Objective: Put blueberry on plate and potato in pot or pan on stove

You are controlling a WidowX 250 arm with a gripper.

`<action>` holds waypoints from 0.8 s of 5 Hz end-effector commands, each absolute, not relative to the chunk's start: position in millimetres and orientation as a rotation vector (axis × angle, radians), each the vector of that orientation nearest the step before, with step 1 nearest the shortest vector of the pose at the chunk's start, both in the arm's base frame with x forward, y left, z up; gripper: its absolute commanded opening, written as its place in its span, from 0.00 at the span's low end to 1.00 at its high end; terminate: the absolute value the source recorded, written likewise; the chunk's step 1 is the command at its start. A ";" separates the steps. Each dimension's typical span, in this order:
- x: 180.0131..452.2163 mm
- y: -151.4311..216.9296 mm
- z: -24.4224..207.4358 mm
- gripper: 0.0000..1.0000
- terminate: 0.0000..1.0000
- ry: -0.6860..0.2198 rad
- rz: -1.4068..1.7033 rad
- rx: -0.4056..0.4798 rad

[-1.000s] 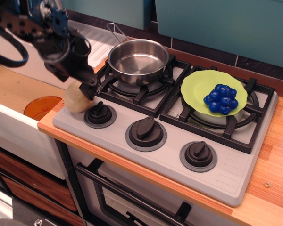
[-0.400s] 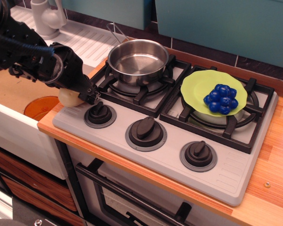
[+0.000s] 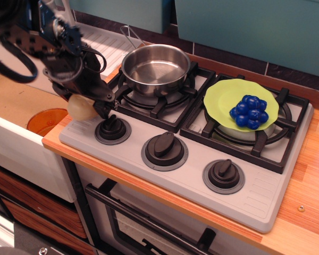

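The blueberry lies on the lime-green plate, which rests on the right burner of the stove. The shiny pot stands empty on the left burner. My gripper is at the stove's front-left corner, just left of the pot and above the left knob. Its fingers close around the pale potato, which sticks out to their left, slightly above the stove's edge.
An orange translucent disc lies in the sink area, left of and below the stove. A white ribbed drainboard is behind the gripper. Two more knobs line the stove front. Wooden counter runs to the right.
The potato has shifted a little left and up from the stove's corner with the gripper around it. The arm has changed its pose above it. Pot, plate and blueberry have not moved.
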State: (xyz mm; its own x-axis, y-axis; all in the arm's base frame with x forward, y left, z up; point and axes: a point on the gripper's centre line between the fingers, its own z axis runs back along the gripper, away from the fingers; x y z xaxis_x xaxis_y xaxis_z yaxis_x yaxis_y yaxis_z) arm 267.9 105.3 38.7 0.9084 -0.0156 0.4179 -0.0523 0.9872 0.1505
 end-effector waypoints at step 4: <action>344.7 67.2 101.0 0.00 0.00 -0.415 0.022 0.119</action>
